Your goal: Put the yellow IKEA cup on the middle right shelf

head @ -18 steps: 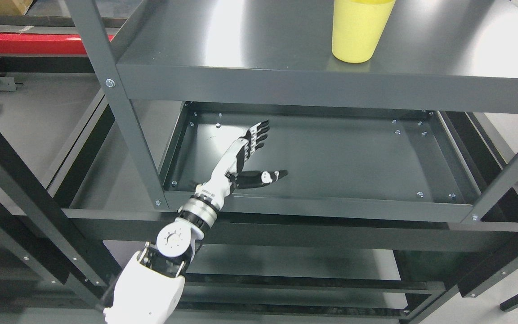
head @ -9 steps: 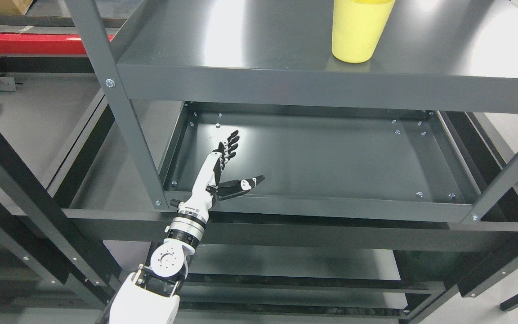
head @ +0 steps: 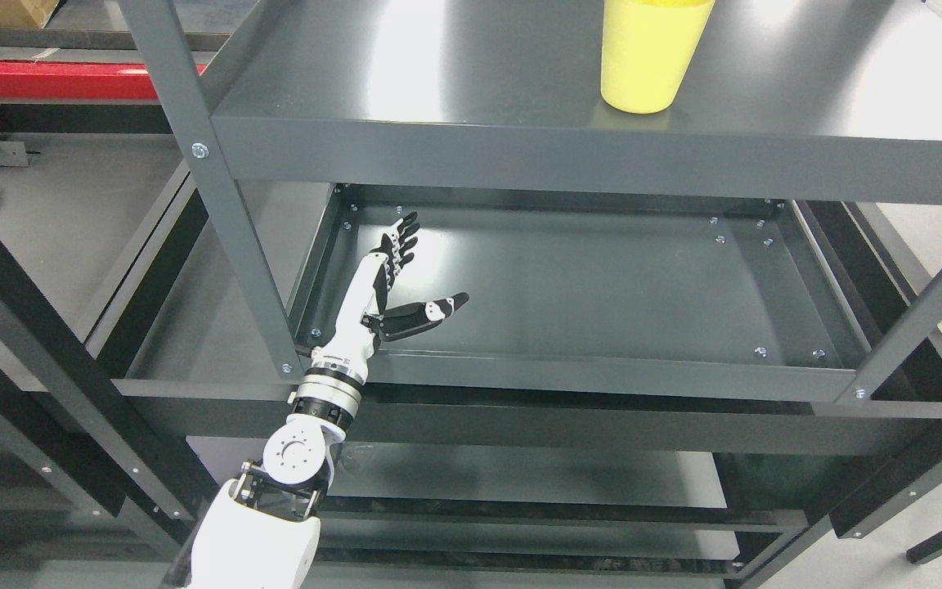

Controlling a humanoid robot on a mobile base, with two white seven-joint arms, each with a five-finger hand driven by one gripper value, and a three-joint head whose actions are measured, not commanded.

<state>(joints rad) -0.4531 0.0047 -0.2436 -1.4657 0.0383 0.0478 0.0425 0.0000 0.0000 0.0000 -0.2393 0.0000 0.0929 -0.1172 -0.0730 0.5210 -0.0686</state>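
Over lower shelf (head: 602,278), left hand (head: 385,282) flat, fingers spread, empty, thumb out

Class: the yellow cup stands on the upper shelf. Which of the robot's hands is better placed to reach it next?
Left, probably. The left hand is in view, open and empty below the yellow cup; the right arm is not visible.

A yellow cup (head: 649,56) is standing upright on the grey metal shelf (head: 455,90). It is sitting near the shelf's front edge.
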